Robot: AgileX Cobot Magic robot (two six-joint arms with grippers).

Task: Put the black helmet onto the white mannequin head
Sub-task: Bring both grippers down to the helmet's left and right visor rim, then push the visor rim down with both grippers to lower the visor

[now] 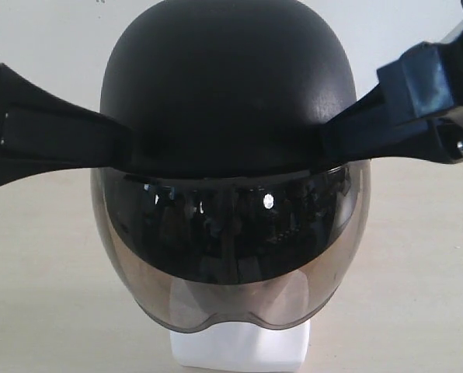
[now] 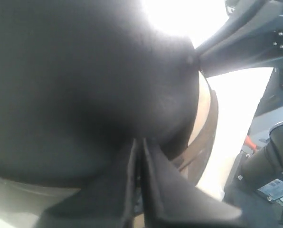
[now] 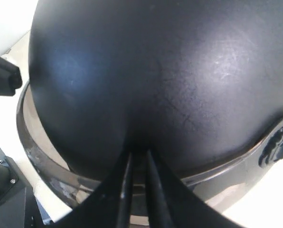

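Well, the left hand has its two fingers shut tight together, with nothing seen between them. Its tip presses on the left side of the black helmet, just above the visor. The right hand does the same job on the right side. Its fingers are almost together too, with only a thin crack between them, and I cannot tell if they pinch the rim or just push on it. I think the two hands squeeze from both sides like this so the round, smooth helmet cannot slip or tip while it is set down straight. The helmet sits between them in the middle, right over the white mannequin head. Only the white bottom part of the head peeks out under the visor, which hangs down in front where the face would be, so the face is hidden. It looks like the helmet is already on the head, or very nearly, but how deep it sits I cannot tell. The head stands on the pale tabletop, which shows on both sides.
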